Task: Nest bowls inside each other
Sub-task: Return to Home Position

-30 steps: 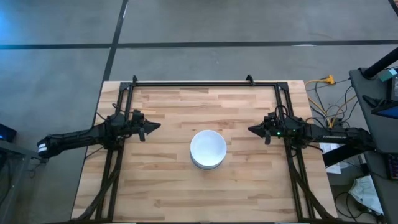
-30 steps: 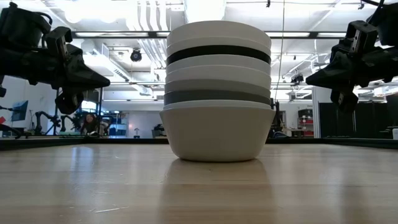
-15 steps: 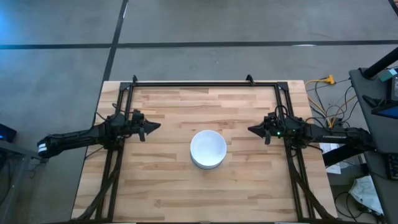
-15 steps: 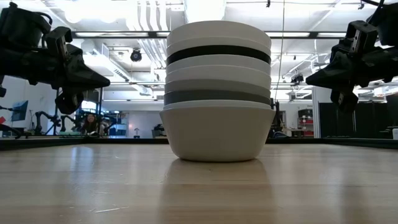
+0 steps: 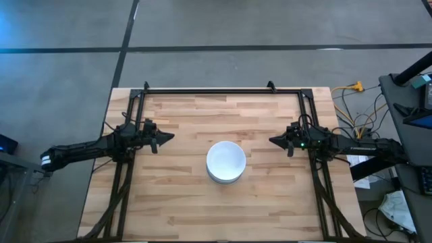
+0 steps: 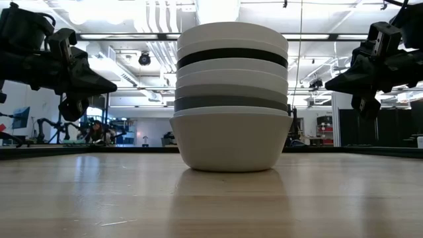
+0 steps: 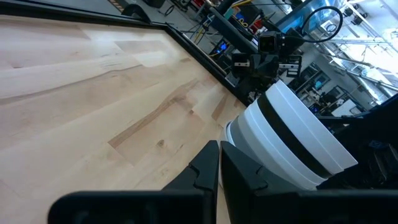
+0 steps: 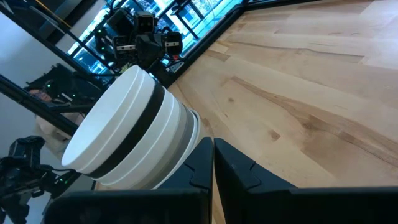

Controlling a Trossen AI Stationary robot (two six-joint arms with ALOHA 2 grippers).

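Observation:
The bowls (image 5: 225, 162) stand nested in one stack at the table's middle, base of the lowest white bowl on the wood. In the low view the stack (image 6: 231, 99) shows white, black, white, pale grey and dark grey rims. My left gripper (image 5: 169, 137) hovers shut to the stack's left, above the table. My right gripper (image 5: 273, 140) hovers shut to its right. Both wrist views show the stack (image 7: 286, 140) (image 8: 130, 134) ahead of the shut fingers, apart from them.
A black frame rail (image 5: 223, 90) runs along the table's far edge, with rails down both sides. Bare wood (image 5: 223, 209) lies around the stack. Cables and equipment (image 5: 405, 115) sit off the table's right side. A person (image 6: 94, 130) shows far off in the room.

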